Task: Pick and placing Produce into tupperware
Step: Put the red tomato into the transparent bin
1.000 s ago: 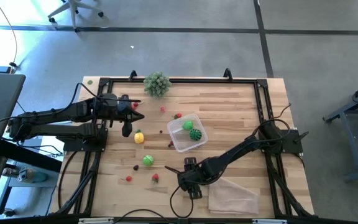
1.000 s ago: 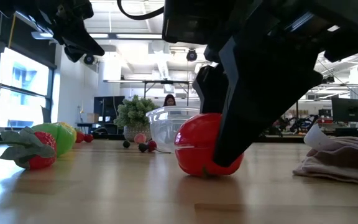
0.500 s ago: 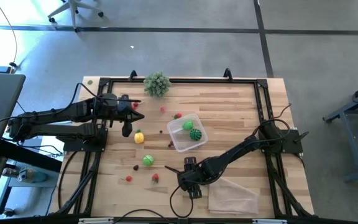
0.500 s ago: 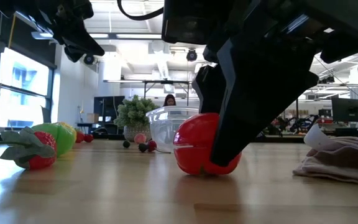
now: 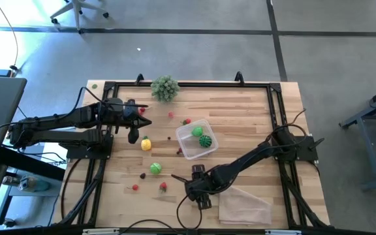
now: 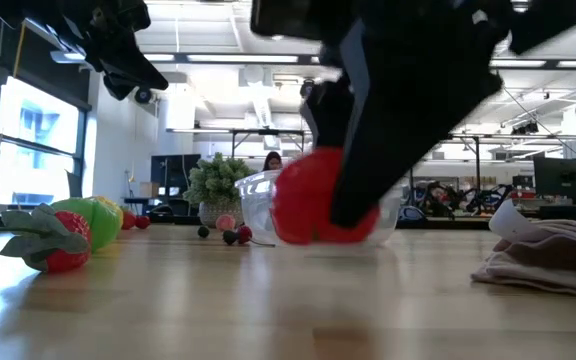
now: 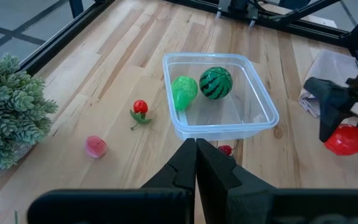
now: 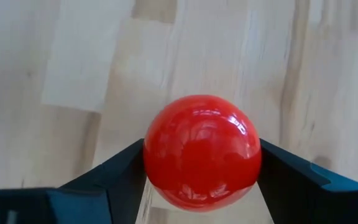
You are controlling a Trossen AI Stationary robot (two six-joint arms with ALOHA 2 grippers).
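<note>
my right gripper (image 8: 201, 180) is clamped on the red ball (image 8: 201, 151), one finger each side, holding it clear of the table near the front edge. the tupperware (image 5: 189, 149) holds a green fruit (image 7: 183, 91) and the striped melon (image 7: 215, 83). my left gripper (image 7: 196, 163) hangs pinched together, empty.

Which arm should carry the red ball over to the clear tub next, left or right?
The right. Its gripper already has the red ball clamped between its jaws, lifted off the table, near the tub. The left gripper hangs shut and empty at the far side.
</note>
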